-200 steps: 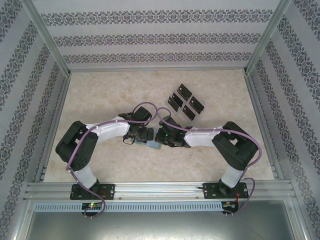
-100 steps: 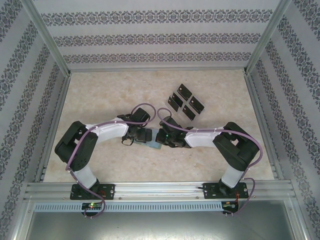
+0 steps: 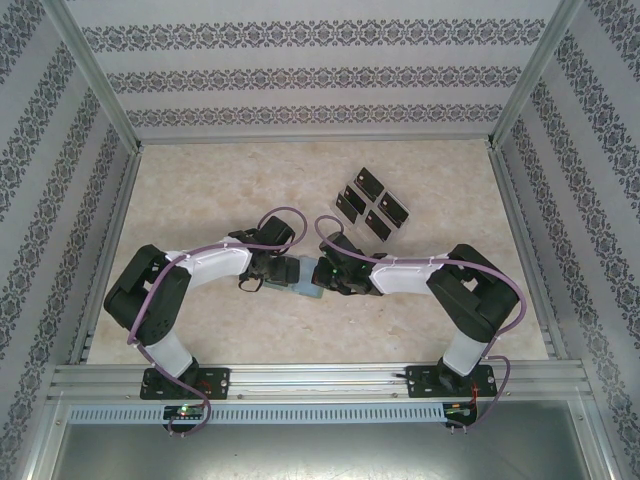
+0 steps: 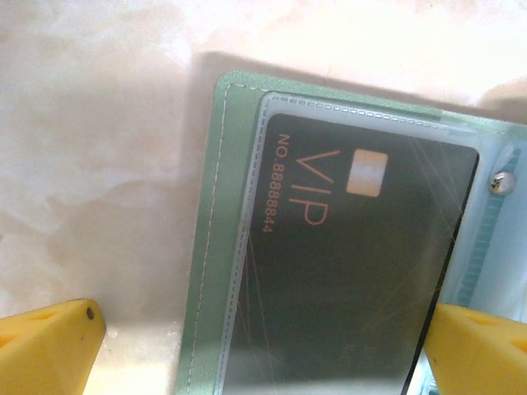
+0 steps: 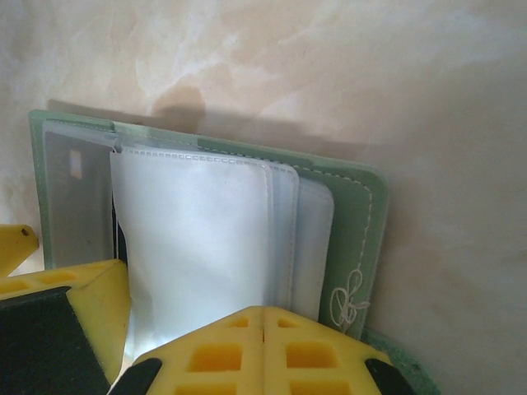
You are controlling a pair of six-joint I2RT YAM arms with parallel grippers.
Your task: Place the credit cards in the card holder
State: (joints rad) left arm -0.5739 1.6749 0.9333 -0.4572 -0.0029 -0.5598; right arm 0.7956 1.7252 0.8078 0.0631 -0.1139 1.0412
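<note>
Card holder [image 3: 303,288]: lying open on the surface [image 3: 200,190], near the middle, between the two tools; green cover flat in left wrist view [image 4: 206,247], stitched along the edge; small stitched knot mark near one corner in right wrist view [image 5: 350,300].
Sleeves [image 5: 198,239]: clear plastic pages inside the card holder, several stacked, partly raised off the cover.
Pocketed card [image 4: 354,271]: dark, orange "VIP" and a number line, pale chip patch; seated inside a clear stitched pocket against the green cover.
Credit cards [image 3: 392,209]: several black ones, set in a clear rack on the surface, toward the far right, well apart from the card holder.
Left tool [image 4: 263,350]: spread wide; yellow fingers [image 4: 49,346] on either side of the pocketed card, one over bare surface, the other at the pocket's inner edge by a small rivet [image 4: 504,181].
Right tool [image 5: 263,329]: pressed together at the near edge of the sleeves; cannot tell whether a page is caught between.
</note>
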